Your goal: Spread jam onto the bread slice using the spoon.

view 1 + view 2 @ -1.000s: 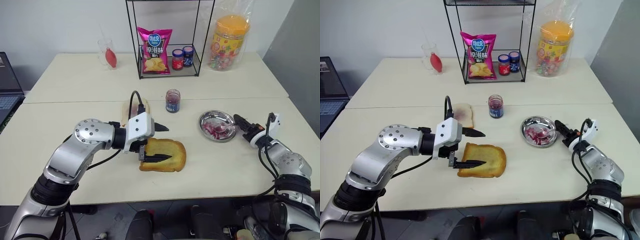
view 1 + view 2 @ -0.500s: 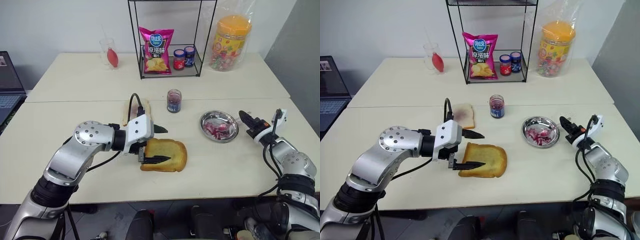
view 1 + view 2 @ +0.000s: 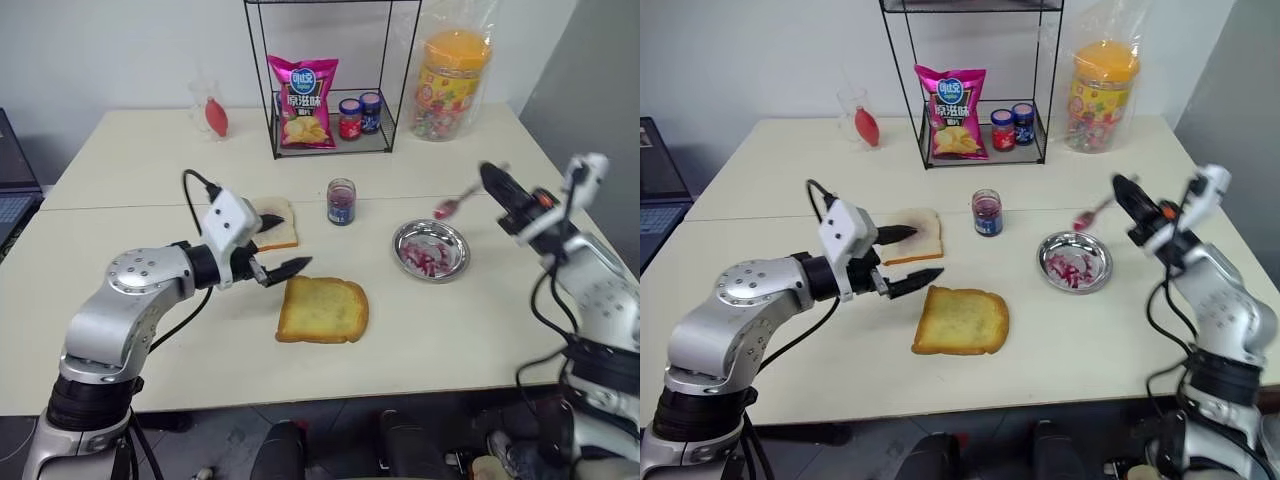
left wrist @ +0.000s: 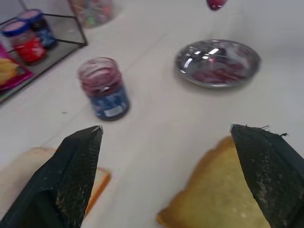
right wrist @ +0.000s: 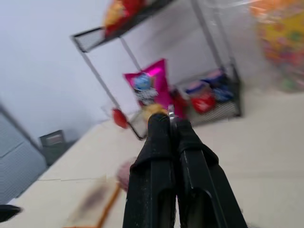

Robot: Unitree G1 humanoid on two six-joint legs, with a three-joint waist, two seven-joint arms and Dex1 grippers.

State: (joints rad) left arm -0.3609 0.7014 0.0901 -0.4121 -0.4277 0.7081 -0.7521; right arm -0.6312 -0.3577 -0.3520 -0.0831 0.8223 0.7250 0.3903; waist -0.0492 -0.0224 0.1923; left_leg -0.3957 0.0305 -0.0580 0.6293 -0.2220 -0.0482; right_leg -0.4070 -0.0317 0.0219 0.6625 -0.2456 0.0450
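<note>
My right gripper [image 3: 1127,197] is clamped tight on the handle of the spoon [image 3: 458,203], its bowl carrying a blob of red jam [image 3: 441,211] in the air above the far rim of the steel dish [image 3: 1048,265], where more jam lies in wet lumps. My left gripper [image 3: 281,243] stands spread wide and empty, one finger over the pale slice [image 3: 925,232] with the purple smear, the other just short of the bread slice [image 3: 322,310], touching neither. The bread slice lies flat and bare on the table [image 3: 130,230], near its front edge, between my two arms.

The load now has to travel across to the toast. I judge it best to keep the bowl level on the way, lower it onto the middle of the slice, then drag the back of the spoon outward in light strokes; the left fingers could steady the crust if the slice slides.

The left wrist view shows the open blue-labelled jar [image 4: 103,90] close up and the jam-laden spoon tip hanging over the dish. The right wrist view shows my fingers [image 5: 156,156] pressed together on the thin metal handle.
</note>
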